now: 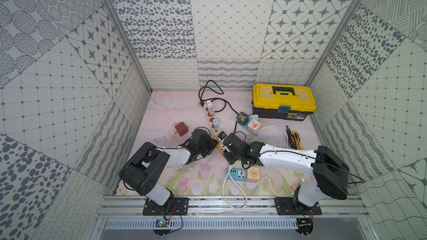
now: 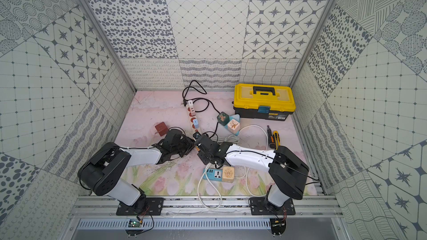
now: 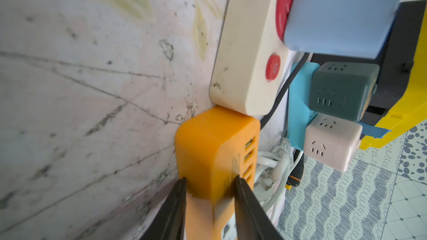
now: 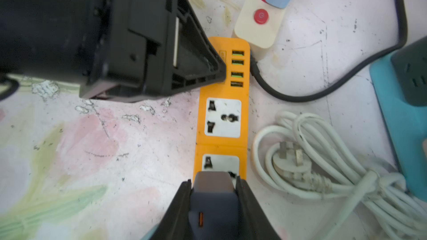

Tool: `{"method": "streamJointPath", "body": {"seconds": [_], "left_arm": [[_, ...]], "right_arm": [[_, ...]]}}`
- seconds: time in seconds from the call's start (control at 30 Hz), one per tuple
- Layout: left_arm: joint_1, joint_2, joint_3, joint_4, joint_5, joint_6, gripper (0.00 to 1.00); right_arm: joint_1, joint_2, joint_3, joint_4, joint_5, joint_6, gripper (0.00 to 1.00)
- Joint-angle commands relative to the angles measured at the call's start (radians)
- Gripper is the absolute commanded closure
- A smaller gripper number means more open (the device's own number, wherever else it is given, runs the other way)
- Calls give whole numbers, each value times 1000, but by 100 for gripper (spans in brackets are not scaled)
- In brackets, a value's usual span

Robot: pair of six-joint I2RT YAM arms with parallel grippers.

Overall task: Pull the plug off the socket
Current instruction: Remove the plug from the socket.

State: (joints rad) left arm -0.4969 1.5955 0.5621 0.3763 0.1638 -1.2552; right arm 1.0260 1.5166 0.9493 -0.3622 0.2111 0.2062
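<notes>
So in a top view the orange plastic power strip (image 1: 221,148) sits around the middle of the flower-print table (image 1: 161,116), right at the 6 o'clock end of a cream power strip with red sockets (image 1: 211,117). The left arm (image 1: 175,155) comes at it from 9 o'clock, the right arm (image 1: 286,158) from 3 o'clock. A yellow-lidded toolbox (image 1: 284,101) is parked at 1 o'clock.

Left wrist view: the left fingers (image 3: 248,204) are clamped on one of the orange strip's long edges near its USB end, which touches the cream strip.

Right wrist view: the right fingers (image 4: 179,213) are squeezing a dark grey boxy plug (image 4: 212,195) with a small orange mark, right over the strip's end socket. Can't tell if its prongs are in or out. A bundled white cable (image 4: 323,169) lies just beside the strip.
</notes>
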Motion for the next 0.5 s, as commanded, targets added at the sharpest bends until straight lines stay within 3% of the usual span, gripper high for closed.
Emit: {"method": "streamJointPath", "body": {"seconds": [0.0,0.17,0.37,0.47], "left_arm": [[3,19,-28,-241,-97,30,62],[3,-43,-24,-122,33,113,57],[22,-172,-43,33,203,295,40],[80,-228,-88,96,284,345,39]], "right_arm": [[-15,-121,-53,35,-83,15,89],[-75,-270,-134,96,-205,57,88],[-231,-427,-312,354,-488,230,88],[-286,-442,-366,484,-581,319,88]]}}
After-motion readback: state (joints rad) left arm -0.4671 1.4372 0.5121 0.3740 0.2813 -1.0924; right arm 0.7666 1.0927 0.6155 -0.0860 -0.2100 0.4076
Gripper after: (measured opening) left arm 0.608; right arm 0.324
